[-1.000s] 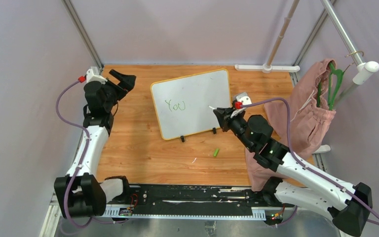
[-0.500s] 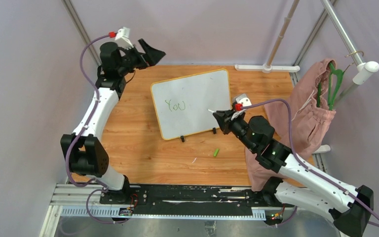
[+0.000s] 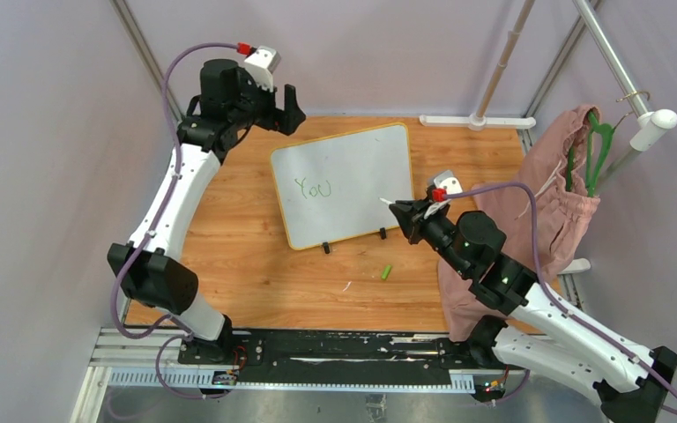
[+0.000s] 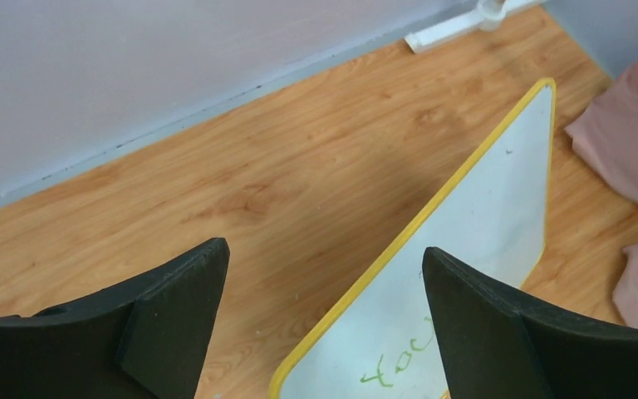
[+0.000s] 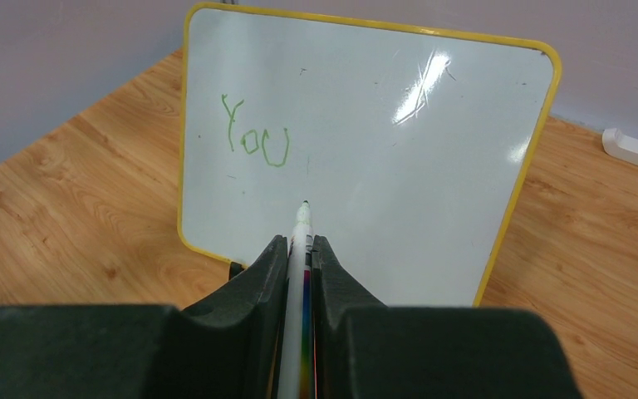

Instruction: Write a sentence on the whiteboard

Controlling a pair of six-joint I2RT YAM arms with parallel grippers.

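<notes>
Top external view is showing the left gripper (image 3: 291, 107), jaws wide and empty, swinging in from the left edge; the whiteboard (image 3: 353, 159) is now standing to its lower right. The right gripper (image 3: 401, 211) is clamping the marker (image 5: 301, 226), with the sentence (image 5: 253, 137), only "You" so far, sitting ahead-left of its tip.

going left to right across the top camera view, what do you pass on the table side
the sentence, only "You" so far → small green piece → pink cloth → white rod end
</notes>
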